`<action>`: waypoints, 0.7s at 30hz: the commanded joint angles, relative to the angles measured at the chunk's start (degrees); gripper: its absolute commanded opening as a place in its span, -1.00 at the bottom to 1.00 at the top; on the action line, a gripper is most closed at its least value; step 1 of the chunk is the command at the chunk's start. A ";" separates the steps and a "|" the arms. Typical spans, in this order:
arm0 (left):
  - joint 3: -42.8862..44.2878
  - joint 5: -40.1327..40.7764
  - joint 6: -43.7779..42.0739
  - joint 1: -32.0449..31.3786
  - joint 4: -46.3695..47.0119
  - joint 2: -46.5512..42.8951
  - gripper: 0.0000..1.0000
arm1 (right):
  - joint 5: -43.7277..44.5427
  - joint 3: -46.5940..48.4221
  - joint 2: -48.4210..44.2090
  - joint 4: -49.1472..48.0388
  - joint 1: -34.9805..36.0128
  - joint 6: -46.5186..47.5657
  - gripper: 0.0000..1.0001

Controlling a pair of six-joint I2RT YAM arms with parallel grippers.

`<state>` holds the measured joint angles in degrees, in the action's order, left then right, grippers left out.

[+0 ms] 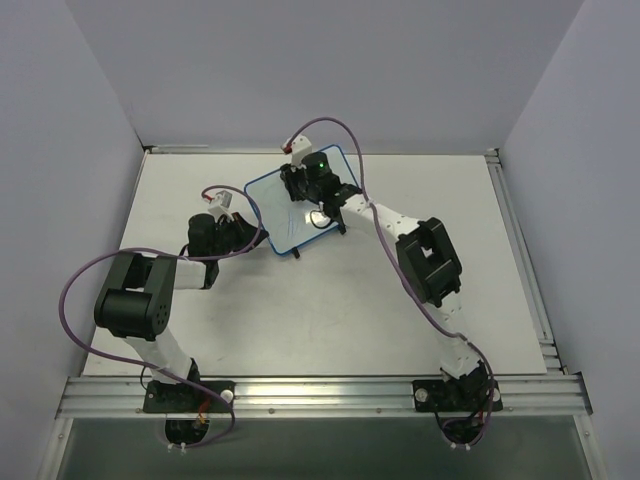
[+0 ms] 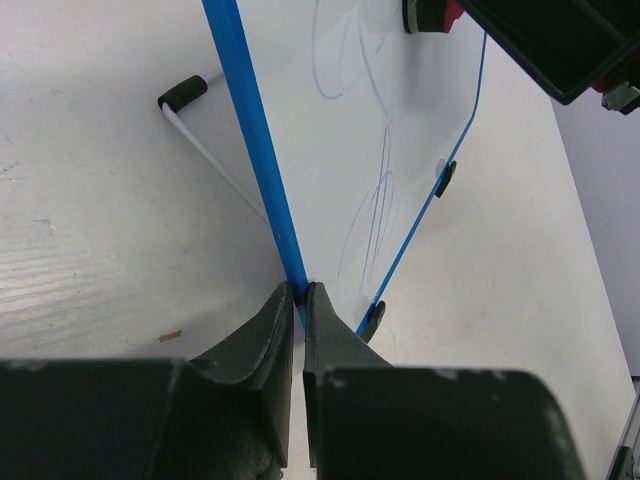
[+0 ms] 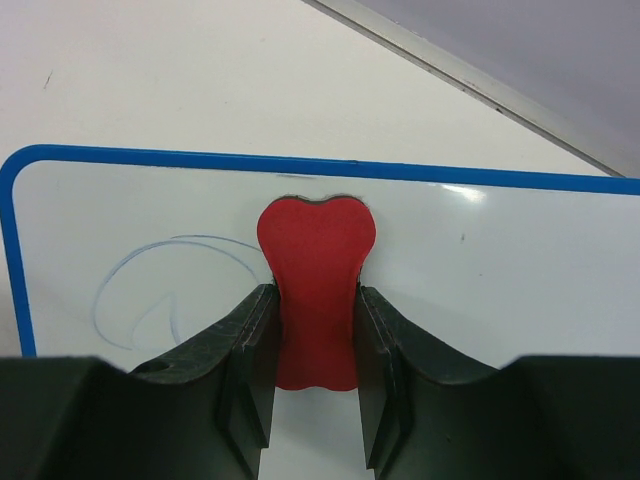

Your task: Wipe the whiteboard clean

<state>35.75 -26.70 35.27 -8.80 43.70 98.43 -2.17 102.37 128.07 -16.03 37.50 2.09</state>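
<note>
1. Whiteboard (image 1: 282, 212): white, thin blue rim, rounded corners, faint blue scribbles (image 2: 375, 215); sits toward 12 o'clock on table (image 1: 350, 300).
2. Left gripper (image 2: 302, 292) pinched tight on rim, board's 8 o'clock edge.
3. Right gripper (image 3: 315, 300) clamps red eraser (image 3: 316, 250).

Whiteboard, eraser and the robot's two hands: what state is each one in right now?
Whiteboard: faint blue scribbles on it, not wiped clean, held by its rim.
Red eraser: gripped between two fingers, lying against the board's white surface.
Left hand: shut on the whiteboard's blue rim.
Right hand: shut on the red eraser.
</note>
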 commanded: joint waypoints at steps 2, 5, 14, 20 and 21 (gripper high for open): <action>1.43 -0.02 -2.57 -0.52 -0.28 -1.31 -0.95 | 2.00 -1.64 0.69 1.97 -4.97 -1.56 -0.90; 1.52 -0.02 -2.66 -0.61 -0.20 -1.05 -0.95 | 4.02 -2.00 0.78 2.50 -7.26 -2.09 -0.90; 1.61 -0.02 -2.57 -0.61 -0.20 -1.05 -0.95 | 4.11 -2.35 0.78 3.20 -9.55 -0.68 -0.89; 1.52 0.16 -2.75 -0.69 -0.28 -1.14 -0.95 | 4.20 -0.77 1.83 3.90 -6.39 0.63 -0.89; 1.61 0.24 -2.75 -0.69 -0.37 -1.14 -0.95 | 4.46 -0.68 2.01 4.08 -5.16 0.90 -0.89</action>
<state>35.90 -26.61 35.27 -8.91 43.59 98.43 1.13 101.47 128.03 -17.56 29.45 1.23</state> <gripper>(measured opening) 0.120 0.318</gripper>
